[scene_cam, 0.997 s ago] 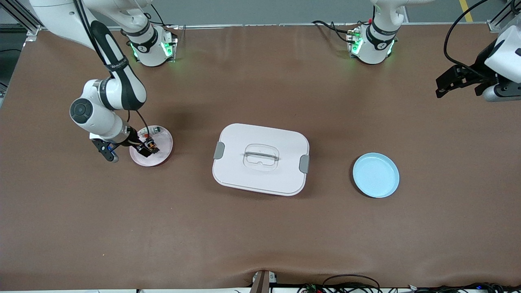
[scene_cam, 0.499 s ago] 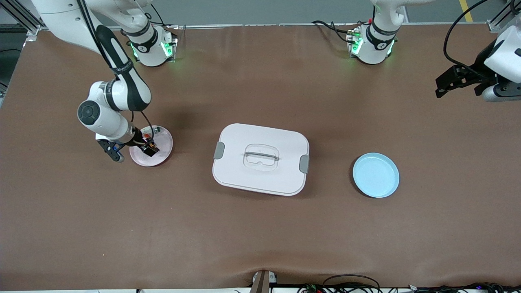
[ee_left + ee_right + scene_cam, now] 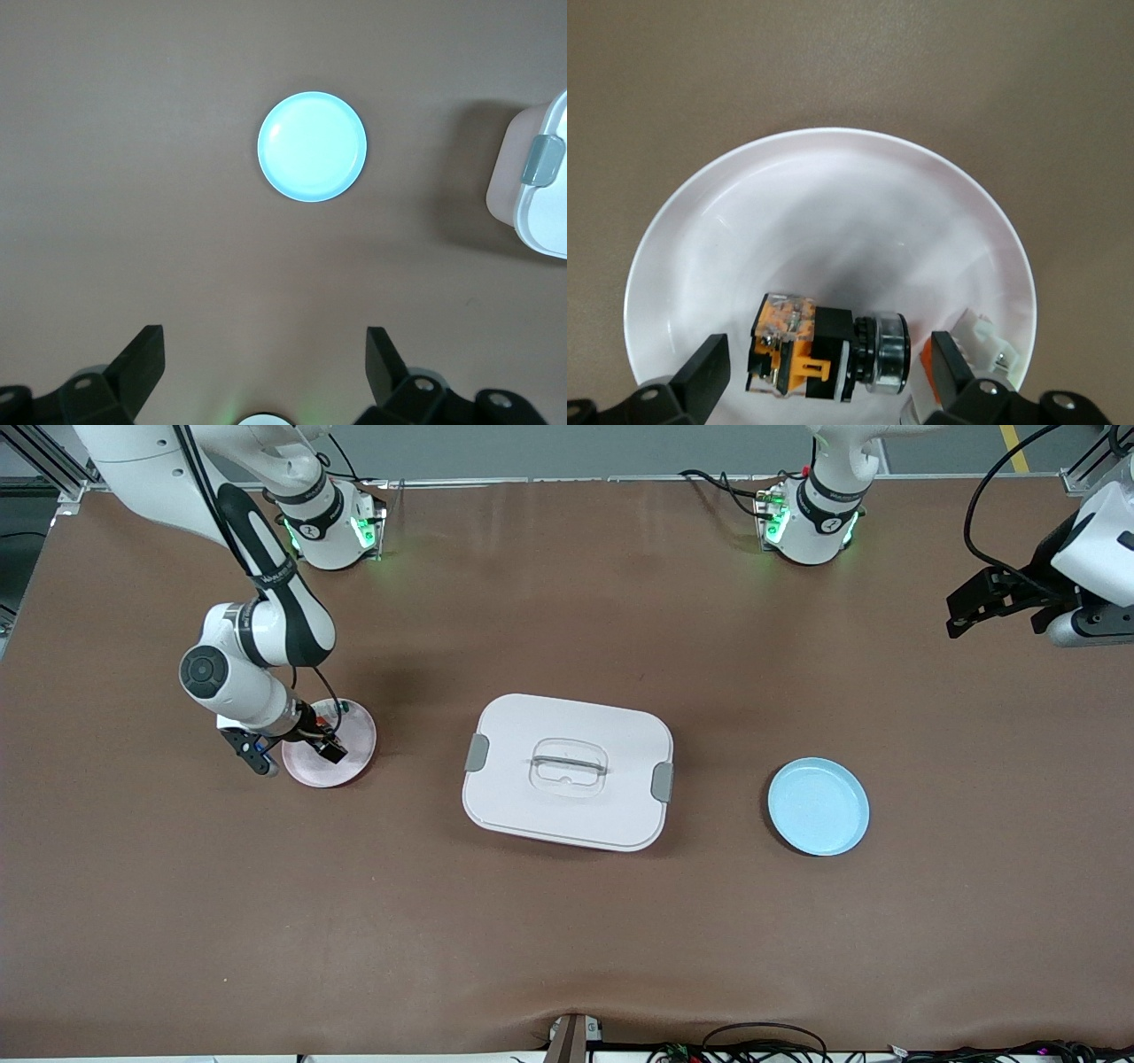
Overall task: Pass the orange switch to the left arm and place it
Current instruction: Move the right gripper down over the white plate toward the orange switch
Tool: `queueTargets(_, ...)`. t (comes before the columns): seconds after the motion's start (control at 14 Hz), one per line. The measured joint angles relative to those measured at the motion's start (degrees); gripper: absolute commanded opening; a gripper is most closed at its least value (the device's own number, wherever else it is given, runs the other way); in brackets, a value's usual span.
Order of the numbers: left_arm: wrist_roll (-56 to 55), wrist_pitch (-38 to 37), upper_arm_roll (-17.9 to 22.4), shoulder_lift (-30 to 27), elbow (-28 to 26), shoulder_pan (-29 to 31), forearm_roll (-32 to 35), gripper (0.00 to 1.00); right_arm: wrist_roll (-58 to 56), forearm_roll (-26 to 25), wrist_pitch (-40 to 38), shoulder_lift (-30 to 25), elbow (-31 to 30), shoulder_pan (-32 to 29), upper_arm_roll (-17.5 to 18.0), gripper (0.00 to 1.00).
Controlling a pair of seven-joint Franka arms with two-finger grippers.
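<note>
My right tool [image 3: 824, 372] straddles the switch [image 3: 824, 347] in the pink plate [image 3: 744, 221], fingers apart, for pickup; left tool [image 3: 266, 367], also apart, waits above the bench [image 3: 567, 939].

Light: even, bright, overhead.
Shadows: soft, beside the box [image 3: 567, 771].
Glare: blue plate [image 3: 312, 147] washed pale.
Focus: sharp throughout.

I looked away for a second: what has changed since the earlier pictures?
The right pincer has crept over the pink plate toward its edge nearest the box, jaws open astride the orange switch, which lies ungripped. The box, blue plate and the waiting, open left pincer stayed put.
</note>
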Motion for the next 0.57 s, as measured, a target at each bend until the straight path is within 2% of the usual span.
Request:
queueTargets(0.21,0.00,0.00,-0.03,0.00,-0.15,-0.04,0.00,1.00,0.02,1.93,0.69,0.15,-0.11,1.46,0.03,1.00)
queueTargets(0.57,0.00,0.00,-0.03,0.00,-0.18,-0.04,0.00,1.00,0.19,2.21,1.79,0.85,-0.18,2.09,-0.06,1.00)
